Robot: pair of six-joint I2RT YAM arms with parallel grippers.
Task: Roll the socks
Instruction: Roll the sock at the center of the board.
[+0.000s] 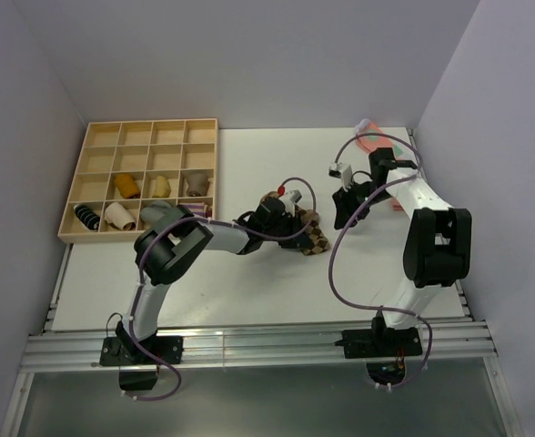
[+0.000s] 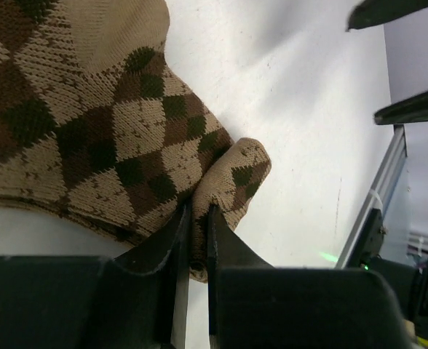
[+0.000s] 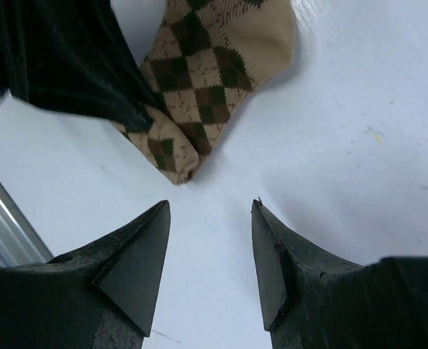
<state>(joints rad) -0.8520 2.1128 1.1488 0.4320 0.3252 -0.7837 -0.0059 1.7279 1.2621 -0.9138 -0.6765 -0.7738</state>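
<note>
The argyle socks [image 1: 311,235] lie at the centre of the top view on the white table [image 1: 249,291], partly under the left arm's wrist. The left gripper [image 2: 196,211] has its jaws drawn almost together, pinching a fold at the fabric's edge (lower centre of the left wrist view). The right gripper [image 3: 210,207] has its jaws spread about halfway, with nothing between them and bare table beneath. The fabric's tip sits just above them in the right wrist view, not touching. A wooden tray [image 1: 95,137] at the upper left holds several rolled bundles [image 1: 126,187].
</note>
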